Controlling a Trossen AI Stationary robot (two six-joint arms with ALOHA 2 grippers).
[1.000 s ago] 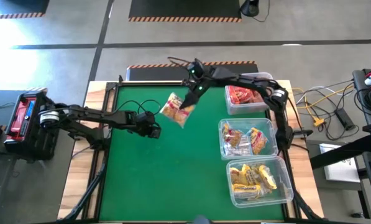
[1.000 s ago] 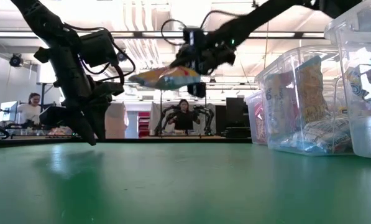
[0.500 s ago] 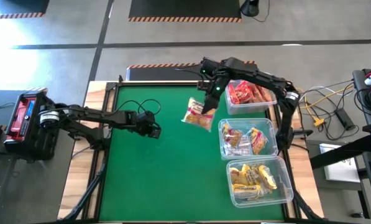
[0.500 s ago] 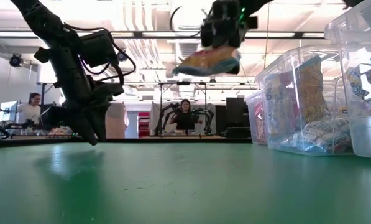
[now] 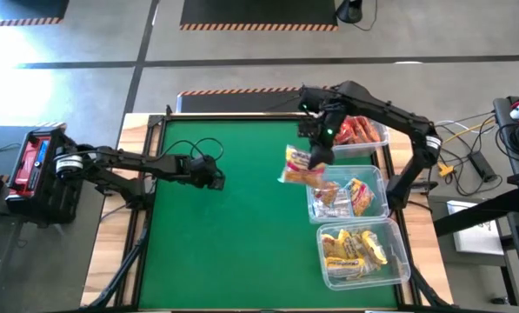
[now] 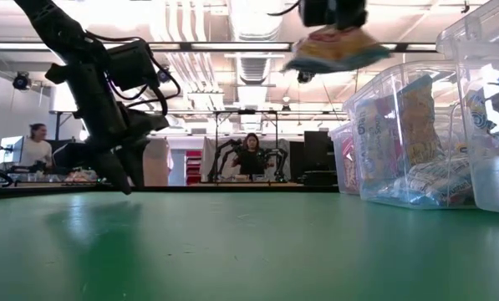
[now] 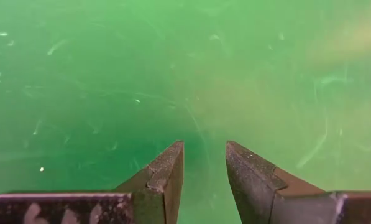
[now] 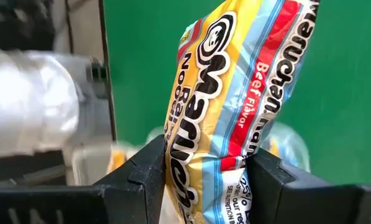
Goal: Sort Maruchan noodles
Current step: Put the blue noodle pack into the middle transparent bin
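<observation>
The right end effector is clamped on a Maruchan packet — yellow with blue, white and a red stripe reading "Beef Flavor" in the right wrist view, where the two dark fingers press on either side of it. The packet hangs in the air, well above the green bench, at the left edge of the middle bin; in the low view it shows high up, above the bins' rims.

Three clear bins stand in a row along the bench's right side. The far bin holds red packets, the middle one holds yellow-and-blue packets like the one being carried, and the near bin holds yellow-orange ones.

The left end effector waits low over the bench on the left half, well apart from the bins — its fingers stand slightly apart with only green surface between them.

In the room beyond the bench, two people sit at desks.
</observation>
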